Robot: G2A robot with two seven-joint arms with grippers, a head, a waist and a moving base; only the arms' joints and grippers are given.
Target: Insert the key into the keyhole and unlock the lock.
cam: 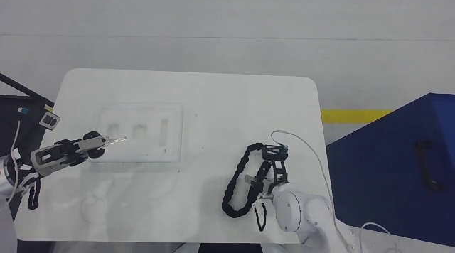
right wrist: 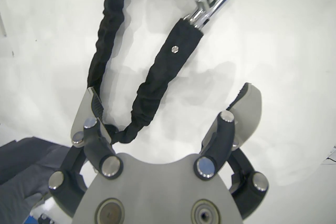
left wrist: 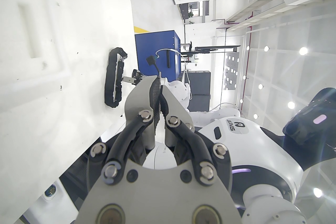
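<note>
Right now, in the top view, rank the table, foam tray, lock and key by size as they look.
1. table
2. foam tray
3. lock, chain included
4. key
No two look alike; the key may sit slightly nearer the camera, yet it is plainly smallest.

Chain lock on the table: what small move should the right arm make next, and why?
Probably close the right end effector on the chain lock to steady it: its open fingers straddle the lock, while the left end effector, across the table, holds the key.
</note>
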